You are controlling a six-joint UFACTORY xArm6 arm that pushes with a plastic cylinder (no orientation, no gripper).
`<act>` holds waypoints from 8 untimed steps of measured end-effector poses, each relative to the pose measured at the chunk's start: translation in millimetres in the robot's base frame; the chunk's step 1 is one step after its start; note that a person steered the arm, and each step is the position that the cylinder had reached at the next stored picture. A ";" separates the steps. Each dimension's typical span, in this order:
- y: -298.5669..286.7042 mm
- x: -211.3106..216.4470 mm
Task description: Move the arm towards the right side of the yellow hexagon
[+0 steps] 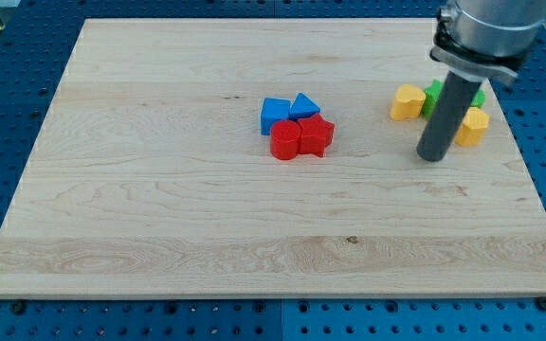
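Blue perforated metal surrounds our pale wooden desk (pixel 159 208), which fills most of the camera view. We carry no claw, so there is nothing that could open, close or hold a block; our arm ends in a straight dark rod whose lower end, my tip (pixel 430 157), rests on the wood near the view's right.

Near the board's centre sits a tight cluster: a blue cube-like block (pixel 273 115), a blue triangular block (pixel 304 104), a red cylindrical block (pixel 284 140) and a red star-like block (pixel 317 135), all touching or nearly so.

At the view's upper right lies a second group. A yellow block of rounded, heart-like outline (pixel 407 101) sits to the view's left of the rod. A green block (pixel 433 96), its shape largely hidden by the rod, lies behind it. The yellow hexagonal block (pixel 473 125) lies just to the view's right of the rod, partly covered by it. My tip stands just beside this hexagon, at its lower-left side, well apart from the central cluster.
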State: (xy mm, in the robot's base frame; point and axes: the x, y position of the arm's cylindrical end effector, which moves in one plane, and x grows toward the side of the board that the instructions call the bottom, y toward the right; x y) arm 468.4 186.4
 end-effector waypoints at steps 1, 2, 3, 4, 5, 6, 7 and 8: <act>0.1 1.8; 0.1 23.5; 0.1 24.3; 0.1 33.7; 3.2 50.9; 3.2 51.0; 3.3 51.0; 29.6 50.9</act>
State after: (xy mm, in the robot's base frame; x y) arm 519.4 216.0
